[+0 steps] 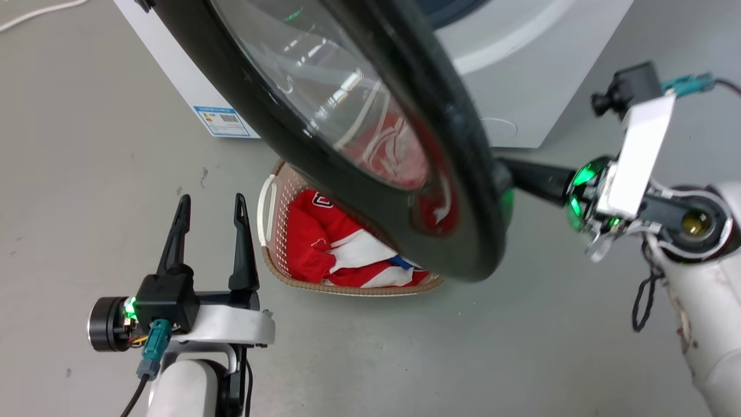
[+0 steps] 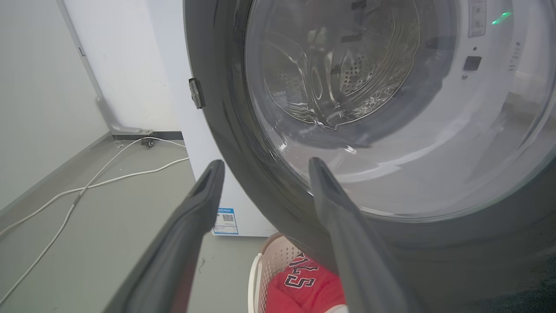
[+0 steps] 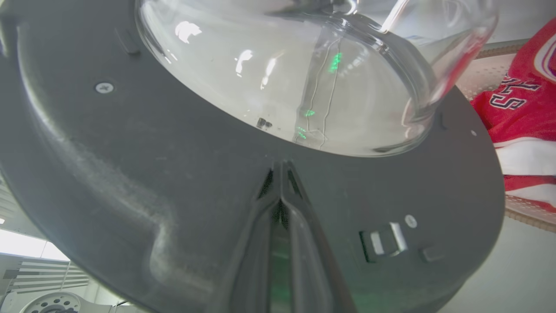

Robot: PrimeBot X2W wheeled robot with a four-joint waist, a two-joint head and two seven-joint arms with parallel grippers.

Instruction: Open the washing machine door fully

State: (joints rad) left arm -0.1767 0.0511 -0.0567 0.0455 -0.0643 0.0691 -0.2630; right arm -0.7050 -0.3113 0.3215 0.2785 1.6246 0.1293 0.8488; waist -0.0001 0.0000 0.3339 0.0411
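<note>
The washing machine door (image 1: 457,174) stands swung out from the front of the white machine (image 1: 521,87), partly open by my reckoning. Its lower rim hangs over the laundry basket (image 1: 272,197) that sits on the floor just before the machine.

I judge the door stiff and fairly heavy, turning only about its hinge on the machine's front. Its black ring is glossy and likely slick, so a push should serve better than a pinch. The glass bowl (image 3: 282,78) bulges toward the machine and is the fragile part. I would bear on the dark inner ring near the free edge, between bowl and latch (image 3: 384,243), where leverage is best.

My right pincer (image 3: 281,167) is on the door's machine-facing side, fingers closed together and holding nothing. The tips look set against that inner ring, just below the bowl.

My left pincer (image 1: 212,201) is farther out from the machine, beside the basket. Its fingers are spread fairly wide, empty and touching nothing.
</note>
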